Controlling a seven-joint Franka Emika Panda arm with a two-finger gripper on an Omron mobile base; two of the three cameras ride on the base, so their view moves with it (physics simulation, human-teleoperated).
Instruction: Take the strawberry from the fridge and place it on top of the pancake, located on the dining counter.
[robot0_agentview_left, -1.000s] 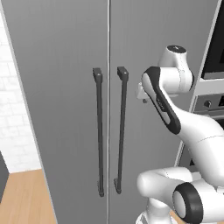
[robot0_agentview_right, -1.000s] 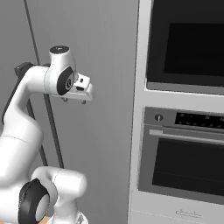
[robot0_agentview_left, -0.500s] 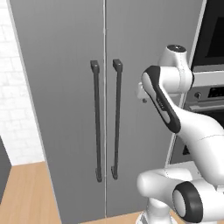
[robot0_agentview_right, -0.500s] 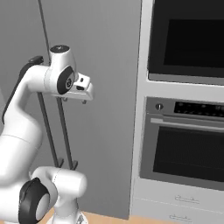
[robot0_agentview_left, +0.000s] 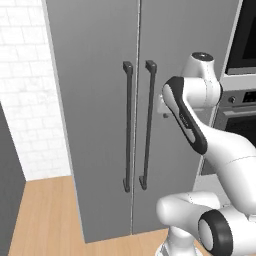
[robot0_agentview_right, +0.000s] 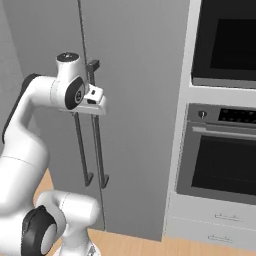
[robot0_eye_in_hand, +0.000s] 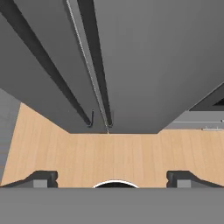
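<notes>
The two-finger gripper (robot0_eye_in_hand: 112, 178) hangs released, its dark tips spread wide, grasping nothing, pointing down at the light wooden floor (robot0_eye_in_hand: 109, 157). It hangs near the tall matte grey fridge (robot0_agentview_left: 100, 100), both doors closed, right of its dark vertical bar handles (robot0_agentview_left: 149, 125).

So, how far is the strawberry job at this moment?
Nothing looks done yet: both doors of the fridge are shut. In hand: the open, empty tool hangs near the right door's handle without touching it. Left: open the door, take the strawberry, carry it to the pancake.
</notes>
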